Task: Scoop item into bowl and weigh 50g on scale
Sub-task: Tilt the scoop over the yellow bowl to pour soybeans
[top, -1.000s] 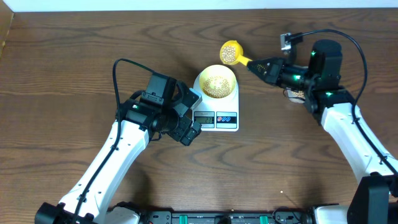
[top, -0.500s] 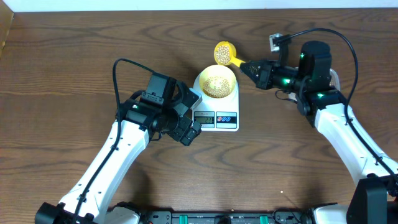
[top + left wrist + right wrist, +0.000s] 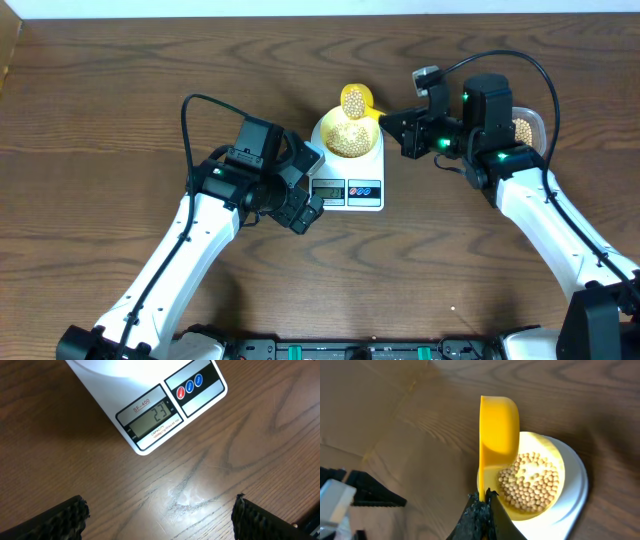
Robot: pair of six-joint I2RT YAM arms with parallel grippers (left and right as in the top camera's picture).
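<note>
Many beans (image 3: pixel 530 480) are lying in the one bowl (image 3: pixel 559 460), which is sitting on the one scale (image 3: pixel 347 195). The scale's long axis is running far-to-near, display end nearest the arms. The right tool (image 3: pixel 482 502) is pinching one scoop (image 3: pixel 497 425), tipped sideways over the bowl. The left tool (image 3: pixel 160 517) is hanging spread above the counter (image 3: pixel 200 485).

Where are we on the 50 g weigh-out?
Done: the small pale yellow-green bowl sits on the white flat digital scale and holds a layer of small tan beans; the display reads 23. In hand: the right gripper, shut on the bright yellow plastic scoop, holds it tipped over the bowl's rim. The left gripper hangs open by the scale's front. Left: more beans, likely, until the display shows 50.
</note>
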